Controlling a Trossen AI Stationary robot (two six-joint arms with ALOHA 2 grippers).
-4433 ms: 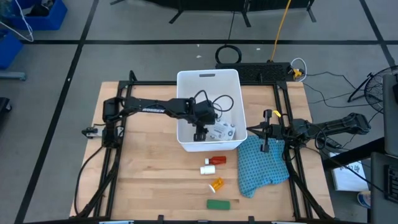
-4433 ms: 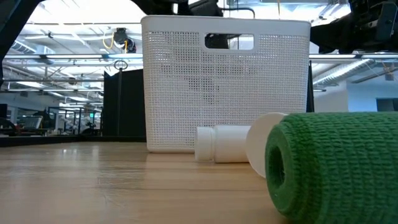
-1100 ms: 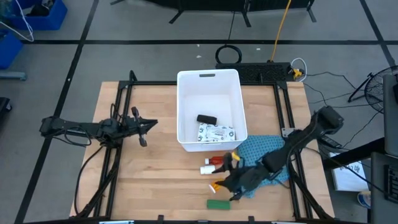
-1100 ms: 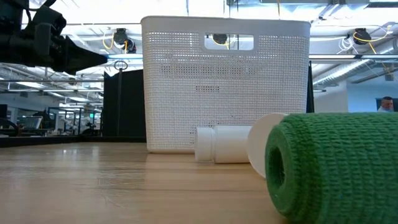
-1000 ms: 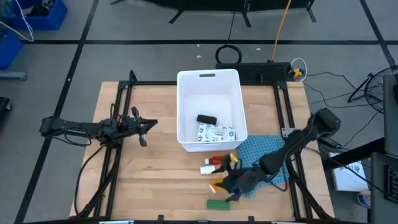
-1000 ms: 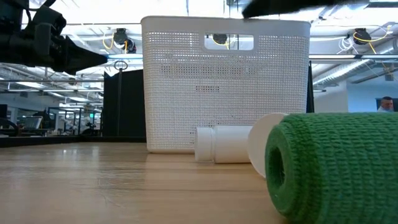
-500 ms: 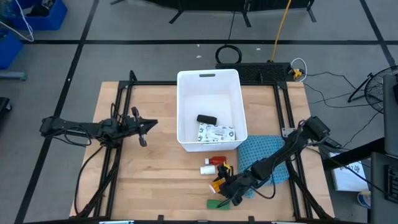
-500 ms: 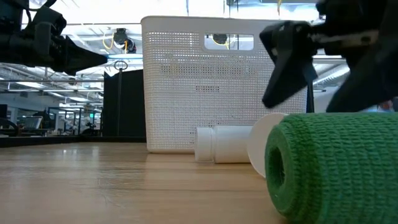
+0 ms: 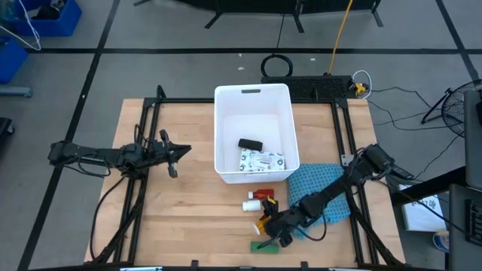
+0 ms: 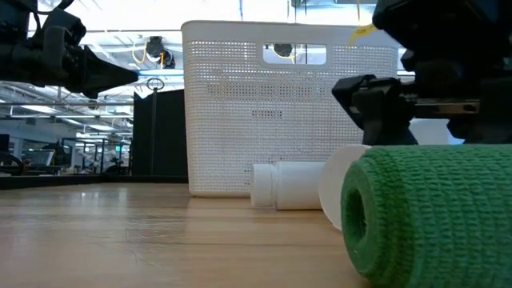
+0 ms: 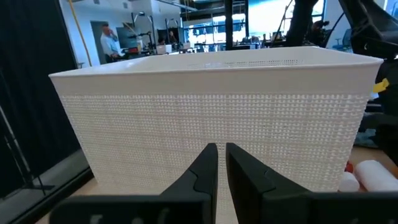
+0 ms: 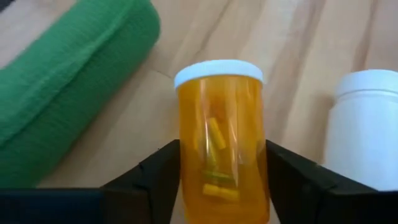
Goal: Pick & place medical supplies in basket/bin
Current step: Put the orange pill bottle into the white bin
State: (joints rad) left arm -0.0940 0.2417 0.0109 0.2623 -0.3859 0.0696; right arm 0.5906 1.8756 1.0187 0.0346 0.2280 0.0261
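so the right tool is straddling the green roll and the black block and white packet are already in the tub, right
Not quite. In the right wrist view the right tool has its fingers on either side of the orange pill bottle, not the green roll, which lies beside it on the table. The rest holds: the high view shows the black block and white packet in the tub.

green roll (image 10: 428,212) cropped, orange vial (image 12: 222,146) base hidden

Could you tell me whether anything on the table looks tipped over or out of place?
Nothing looks spilled or damaged. The orange pill bottle, white bottle and green bandage roll lie on their sides on the table, outside the white basket.
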